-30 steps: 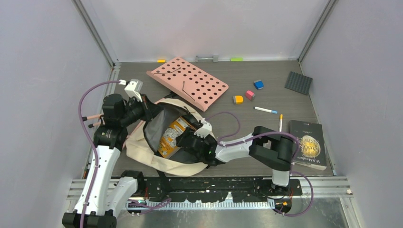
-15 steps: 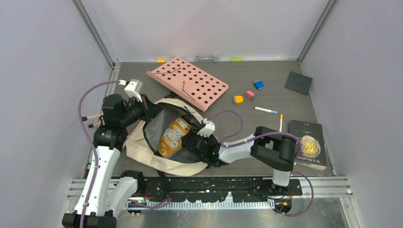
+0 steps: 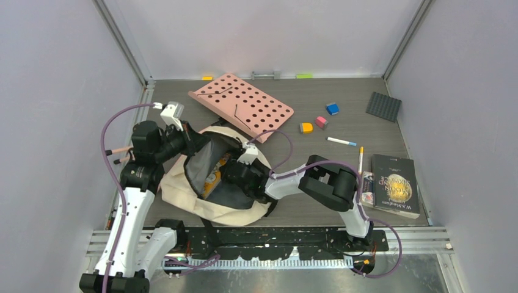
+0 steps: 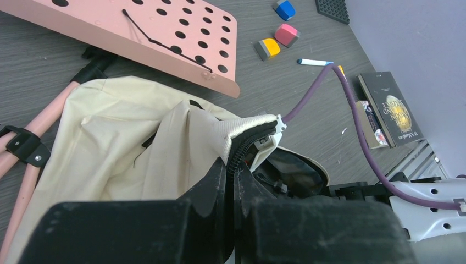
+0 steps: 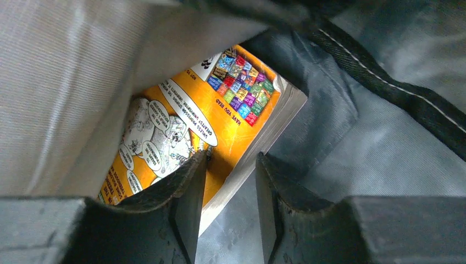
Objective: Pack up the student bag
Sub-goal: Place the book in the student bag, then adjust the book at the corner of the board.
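- Right gripper, jaws parted, is seen inside the student bag, at the orange paperback's edge.
- Left gripper is clenched on the bag's zippered rim; the bag lies near-left on the table.
- The paperback should be pushed flat before withdrawal.

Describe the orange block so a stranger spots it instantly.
Start at the big pink perforated board. Three small blocks lie right of it. The orange block is nearest the board, unlike the pink block and blue block farther off.
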